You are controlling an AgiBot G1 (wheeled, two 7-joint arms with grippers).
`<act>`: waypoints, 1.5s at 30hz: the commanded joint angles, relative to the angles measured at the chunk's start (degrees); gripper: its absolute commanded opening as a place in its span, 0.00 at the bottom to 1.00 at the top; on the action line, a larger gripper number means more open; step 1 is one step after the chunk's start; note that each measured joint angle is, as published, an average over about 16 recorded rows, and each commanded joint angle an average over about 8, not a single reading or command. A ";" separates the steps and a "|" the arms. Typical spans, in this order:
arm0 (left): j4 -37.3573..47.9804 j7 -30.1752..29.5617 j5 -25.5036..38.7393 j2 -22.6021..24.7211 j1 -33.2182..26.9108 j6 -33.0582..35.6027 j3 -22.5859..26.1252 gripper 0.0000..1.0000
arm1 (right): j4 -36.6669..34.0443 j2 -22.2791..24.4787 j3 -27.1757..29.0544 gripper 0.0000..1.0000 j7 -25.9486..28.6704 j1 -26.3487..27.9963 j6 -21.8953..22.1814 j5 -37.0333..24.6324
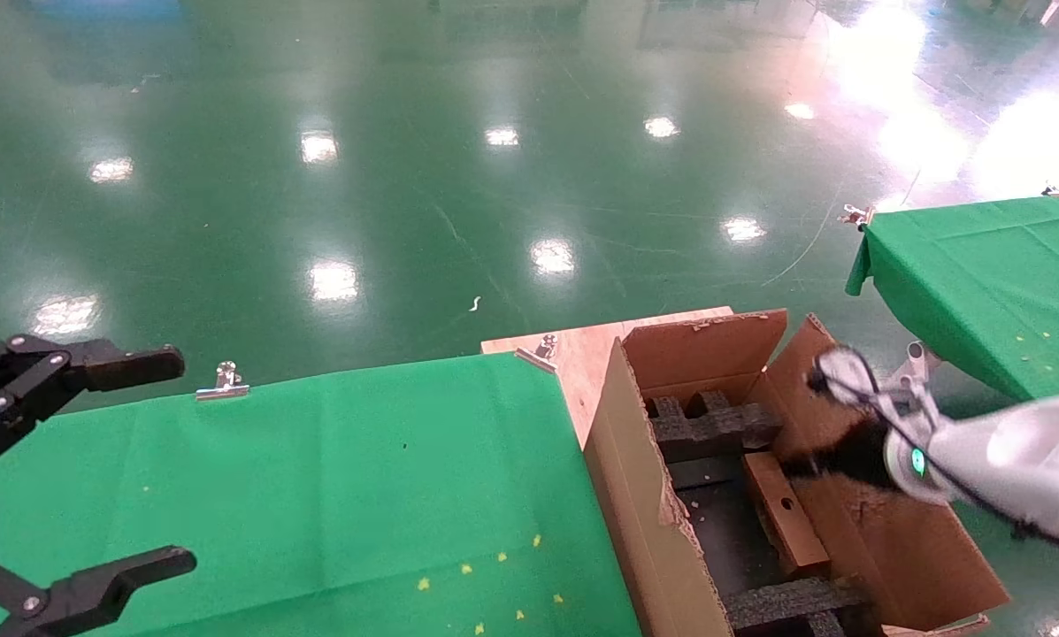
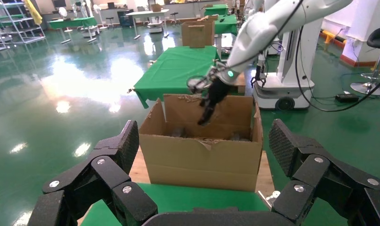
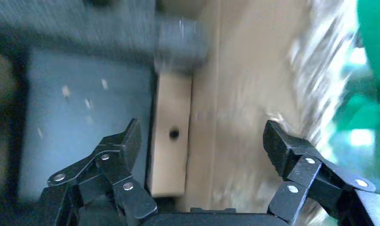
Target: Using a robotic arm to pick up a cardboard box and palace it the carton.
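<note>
The small cardboard box [image 1: 786, 513] stands on its narrow edge inside the carton [image 1: 635, 495], against the carton's right inner wall, one round hole showing. It also shows in the right wrist view [image 3: 171, 136]. Black foam inserts [image 1: 710, 425] lie at the carton's far and near ends. My right gripper [image 1: 812, 464] on the white arm hangs over the carton's open top, just above the box, open and empty [image 3: 203, 134]. The box sits below its left finger, not between the jaws. My left gripper [image 1: 175, 460] is open and empty over the green table's left side, facing the carton [image 2: 202, 160].
A green-clothed table [image 1: 317, 495] stands left of the carton, with metal clips [image 1: 226, 380] on its far edge. A wooden board [image 1: 573, 349] lies under the carton. A second green table [image 1: 989, 283] stands at the right. The carton's torn flaps stand up around the right gripper.
</note>
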 commanded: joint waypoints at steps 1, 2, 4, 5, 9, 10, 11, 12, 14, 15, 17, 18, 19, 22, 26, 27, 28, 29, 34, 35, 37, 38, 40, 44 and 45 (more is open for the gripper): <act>0.00 0.00 0.00 0.00 0.00 0.00 0.01 1.00 | 0.67 0.12 0.61 1.00 -0.55 1.33 -0.06 0.23; 0.00 0.00 -0.01 0.00 0.00 0.00 0.01 1.00 | 0.85 0.02 0.99 1.00 -1.47 2.32 -0.09 1.00; 0.00 0.01 -0.01 -0.01 0.00 -0.01 0.01 1.00 | 1.16 -0.28 1.77 1.00 -3.96 4.57 -0.19 3.04; 0.00 0.01 -0.01 -0.01 0.00 -0.01 0.02 1.00 | 1.29 -0.44 2.16 1.00 -5.42 5.76 -0.33 4.35; 0.00 0.01 -0.02 -0.01 -0.01 -0.01 0.03 1.00 | 1.71 -1.18 3.86 1.00 -13.23 11.18 -1.92 11.65; 0.00 0.02 -0.02 -0.01 -0.01 -0.01 0.03 1.00 | 1.76 -1.31 4.35 1.00 -15.56 12.65 -2.66 13.94; 0.00 0.02 -0.02 -0.01 -0.01 -0.02 0.04 1.00 | 1.80 -1.38 4.84 1.00 -17.82 14.04 -3.50 16.28; 0.00 0.02 -0.03 -0.02 -0.01 -0.02 0.04 1.00 | 1.84 -1.43 5.36 1.00 -20.07 15.41 -4.42 18.69; 0.00 0.02 -0.03 -0.02 -0.01 -0.02 0.04 1.00 | 1.88 -1.43 6.49 1.00 -24.65 18.09 -6.56 23.59; 0.00 0.02 -0.03 -0.02 -0.01 -0.02 0.05 1.00 | 1.89 -1.41 6.97 1.00 -26.48 19.15 -7.48 25.56; 0.00 0.03 -0.03 -0.02 -0.01 -0.02 0.05 1.00 | 1.90 -1.31 7.86 1.00 -29.57 20.97 -9.15 29.05; 0.01 0.03 -0.03 -0.02 -0.01 -0.03 0.05 1.00 | 1.93 -1.29 8.32 1.00 -30.92 21.82 -9.93 30.75; 0.01 0.03 -0.04 -0.02 -0.01 -0.03 0.05 1.00 | 1.95 -1.27 8.73 1.00 -31.98 22.55 -10.58 32.21; 0.02 0.03 -0.04 -0.03 0.00 -0.04 0.05 1.00 | 1.97 -1.28 9.43 1.00 -33.57 23.80 -11.72 34.69; 0.02 0.03 -0.04 -0.04 0.00 -0.05 0.05 1.00 | 1.95 -1.28 9.70 1.00 -33.90 24.20 -12.18 35.54; 0.02 0.03 -0.04 -0.04 0.00 -0.05 0.05 1.00 | 1.94 -1.28 9.61 1.00 -33.75 24.05 -12.10 35.26; 0.02 0.03 -0.04 -0.04 0.00 -0.05 0.05 1.00 | 1.93 -1.27 9.46 1.00 -33.50 23.77 -11.90 34.77; 0.02 0.03 -0.05 -0.04 0.00 -0.05 0.05 1.00 | 1.92 -1.26 9.40 1.00 -33.38 23.60 -11.78 34.49; 0.02 0.04 -0.05 -0.03 0.00 -0.04 0.06 1.00 | 1.83 -1.37 10.02 1.00 -34.02 22.40 -11.85 34.43; 0.03 0.04 -0.05 -0.03 -0.01 -0.04 0.06 1.00 | 1.79 -1.44 10.49 1.00 -34.59 21.96 -12.09 34.81; 0.04 0.04 -0.05 -0.03 -0.01 -0.04 0.06 1.00 | 1.68 -1.62 11.89 1.00 -36.33 21.00 -12.91 36.25; 0.04 0.04 -0.06 -0.03 -0.01 -0.04 0.07 1.00 | 1.61 -1.72 12.69 1.00 -37.33 20.36 -13.36 37.01; 0.05 0.05 -0.06 -0.03 -0.02 -0.04 0.07 1.00 | 1.45 -1.96 14.55 1.00 -39.62 18.89 -14.38 38.77; 0.06 0.06 -0.06 -0.03 -0.02 -0.04 0.09 1.00 | 1.13 -2.47 18.40 1.00 -44.39 15.83 -16.51 42.42; 0.06 0.06 -0.07 -0.03 -0.03 -0.04 0.09 1.00 | 1.05 -2.59 19.38 1.00 -45.60 15.05 -17.05 43.34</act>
